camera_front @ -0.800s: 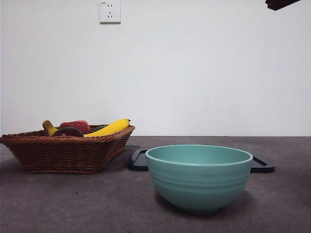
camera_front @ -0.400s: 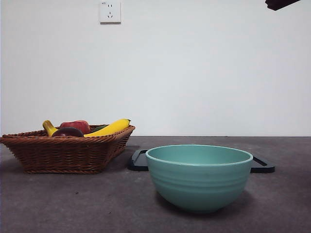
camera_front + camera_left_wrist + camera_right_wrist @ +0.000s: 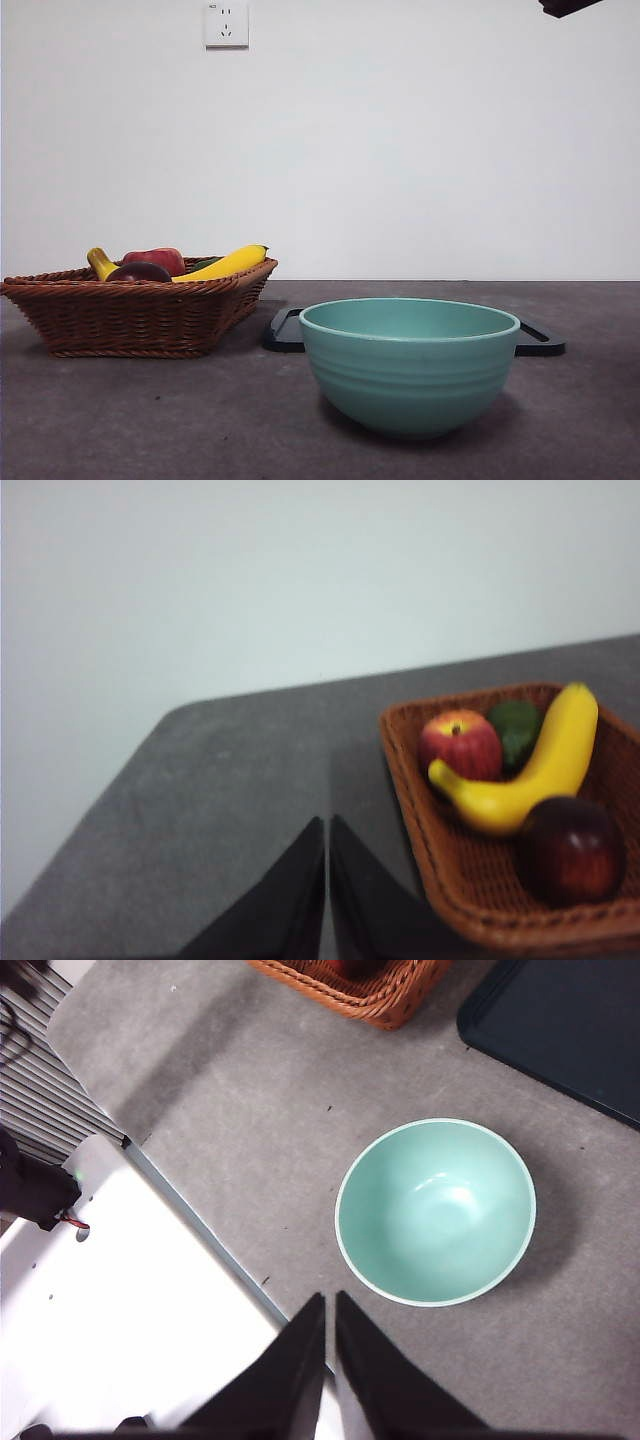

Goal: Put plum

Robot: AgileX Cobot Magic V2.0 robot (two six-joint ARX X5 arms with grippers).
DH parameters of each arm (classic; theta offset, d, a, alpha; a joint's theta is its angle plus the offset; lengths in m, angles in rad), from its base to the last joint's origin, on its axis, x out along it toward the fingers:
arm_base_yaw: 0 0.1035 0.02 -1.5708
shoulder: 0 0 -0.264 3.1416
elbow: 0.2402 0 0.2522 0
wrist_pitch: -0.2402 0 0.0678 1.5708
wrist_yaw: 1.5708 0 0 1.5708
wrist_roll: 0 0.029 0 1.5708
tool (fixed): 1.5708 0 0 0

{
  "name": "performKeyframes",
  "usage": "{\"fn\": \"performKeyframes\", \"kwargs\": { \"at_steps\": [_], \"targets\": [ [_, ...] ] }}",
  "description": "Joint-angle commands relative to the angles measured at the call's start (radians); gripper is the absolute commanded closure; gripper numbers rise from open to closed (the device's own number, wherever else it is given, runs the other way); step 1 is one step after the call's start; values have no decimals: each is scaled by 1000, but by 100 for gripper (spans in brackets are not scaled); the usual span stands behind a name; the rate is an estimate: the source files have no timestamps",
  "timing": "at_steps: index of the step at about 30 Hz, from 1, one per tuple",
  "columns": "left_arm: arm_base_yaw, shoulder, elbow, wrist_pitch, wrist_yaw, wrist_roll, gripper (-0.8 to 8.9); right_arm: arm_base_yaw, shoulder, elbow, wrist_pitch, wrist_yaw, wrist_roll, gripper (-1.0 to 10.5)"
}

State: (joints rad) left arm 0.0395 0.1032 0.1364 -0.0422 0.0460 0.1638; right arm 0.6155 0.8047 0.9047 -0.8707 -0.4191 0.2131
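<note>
The dark maroon plum lies in the wicker basket at the left of the table. It also shows in the left wrist view, at the basket's near corner. An empty teal bowl stands in front at the middle, also in the right wrist view. My left gripper is shut and empty, high beside the basket. My right gripper is shut and empty, high above the table near the bowl. One arm shows as a black tip at the top right corner.
The basket also holds a yellow banana, a red apple and a dark green fruit. A black tray lies flat behind the bowl. A wall socket is on the white wall. The table's edge runs near my right gripper.
The black tip at the top right corner has shifted slightly up and left. Nothing on the table has moved.
</note>
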Motion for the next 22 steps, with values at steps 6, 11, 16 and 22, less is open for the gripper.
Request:
{"fn": "performKeyframes", "kwargs": {
  "at_steps": [6, 11, 16, 22],
  "targets": [
    [9, -64, -88, 10, -6, 3, 807, 9, 4, 18, 10, 0, -12, 942],
    [9, -91, -126, -5, -6, 4, 807, 9, 4, 18, 10, 0, -12, 942],
    [9, -100, -126, -77, -6, 4, 807, 9, 4, 18, 10, 0, -12, 941],
    [9, -100, -126, -146, -6, 0, 807, 9, 4, 18, 10, 0, -12, 941]
  ]
}}
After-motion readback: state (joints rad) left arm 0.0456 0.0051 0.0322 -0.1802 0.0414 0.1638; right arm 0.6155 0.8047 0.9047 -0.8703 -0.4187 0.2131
